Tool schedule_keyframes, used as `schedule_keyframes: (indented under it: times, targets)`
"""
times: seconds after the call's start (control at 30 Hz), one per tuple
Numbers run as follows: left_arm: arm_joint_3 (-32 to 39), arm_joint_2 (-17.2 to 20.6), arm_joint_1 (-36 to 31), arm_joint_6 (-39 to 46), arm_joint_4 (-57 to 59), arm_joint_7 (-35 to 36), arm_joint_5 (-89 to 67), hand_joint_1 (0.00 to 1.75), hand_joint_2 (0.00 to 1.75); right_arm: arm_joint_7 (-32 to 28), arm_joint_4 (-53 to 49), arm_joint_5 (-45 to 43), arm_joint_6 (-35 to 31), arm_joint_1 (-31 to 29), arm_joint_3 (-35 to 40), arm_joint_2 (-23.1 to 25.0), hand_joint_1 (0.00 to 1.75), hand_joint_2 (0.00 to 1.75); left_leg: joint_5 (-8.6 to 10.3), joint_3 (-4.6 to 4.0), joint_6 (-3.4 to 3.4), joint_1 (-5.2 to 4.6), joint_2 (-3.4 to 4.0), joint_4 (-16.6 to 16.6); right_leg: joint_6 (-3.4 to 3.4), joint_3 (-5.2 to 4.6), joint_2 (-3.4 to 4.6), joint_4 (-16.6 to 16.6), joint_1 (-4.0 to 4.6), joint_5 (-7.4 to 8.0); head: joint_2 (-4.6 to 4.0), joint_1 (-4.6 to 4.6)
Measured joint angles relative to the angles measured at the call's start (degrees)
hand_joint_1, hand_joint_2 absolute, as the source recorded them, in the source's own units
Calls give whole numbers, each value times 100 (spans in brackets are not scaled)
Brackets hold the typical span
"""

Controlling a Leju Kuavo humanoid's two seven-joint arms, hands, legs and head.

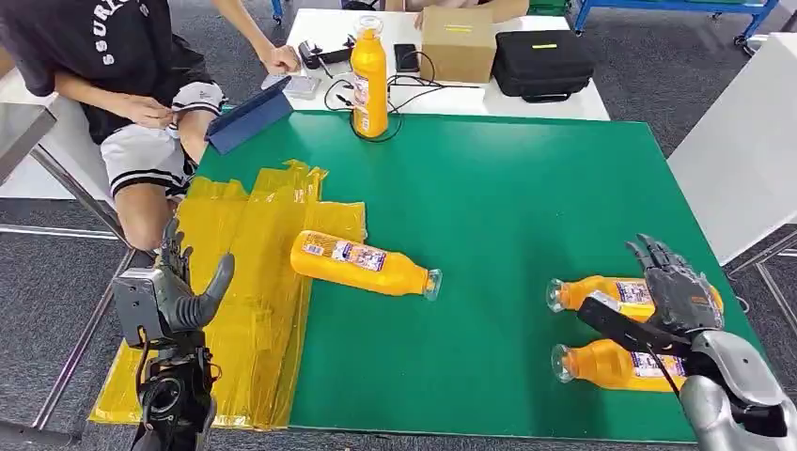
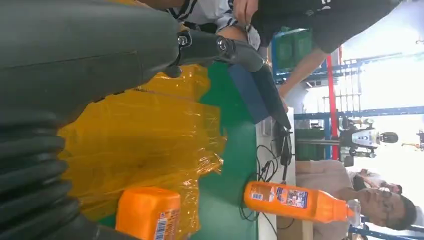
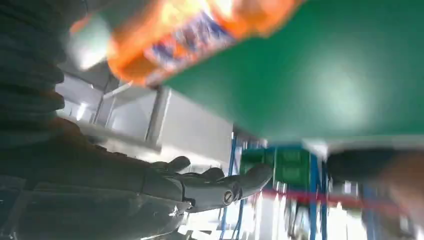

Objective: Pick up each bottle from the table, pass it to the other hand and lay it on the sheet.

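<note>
At the near edge of the green table (image 1: 526,216), the left hand (image 1: 179,291) hangs with fingers apart and empty over the crumpled yellow sheet (image 1: 244,282); the right hand (image 1: 677,291), fingers extended and holding nothing, partly hides two lying bottles (image 1: 601,365). A third bottle (image 1: 362,262) lies half on the sheet. Farther back an upright bottle (image 1: 369,80) stands beside a seated person (image 1: 122,85), cut off by the frame. The right wrist view is blurred.

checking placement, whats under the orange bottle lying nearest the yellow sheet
The bottle has its base end on the yellow sheet and its neck end over the green table. Anything directly beneath it is hidden.
</note>
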Motion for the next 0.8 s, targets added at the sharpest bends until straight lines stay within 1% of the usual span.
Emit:
schedule_keyframes:
  times: [0.13,0.33,0.43,0.57,0.7,0.8]
  targets:
    - [37,0,69,-4,-28,0,-22,0,175,146,-800,11,0,254,-72,142,0,175,0,1,0,0,-5,0,-1,-2,-3,-1,-1,-1,0,2]
    - [92,0,80,-4,-24,-2,-24,0,175,164,-1630,33,479,811,-286,205,0,175,0,3,0,-2,-5,0,-1,-1,-2,-2,-5,-1,0,2]
    - [151,11,48,15,2,-15,-13,0,175,164,-1976,100,833,1225,-467,192,0,175,0,0,1,-3,-6,0,-1,0,-3,-2,-5,-1,0,4]
    - [190,24,38,9,4,-17,-4,0,175,94,-2172,113,1136,1426,-760,210,0,175,-5,6,-2,-2,5,0,-1,-2,4,-2,-4,-1,0,2]
    - [203,24,29,0,4,-31,15,0,175,-9,-2150,133,1362,1450,-1030,225,0,175,-4,7,-2,-2,3,0,-1,0,4,-2,-4,-1,0,0]
    - [212,22,29,7,4,-31,55,0,175,0,-1982,290,1388,1401,-1221,216,0,175,-4,7,-2,-2,3,0,-1,2,4,-2,-4,-1,0,0]
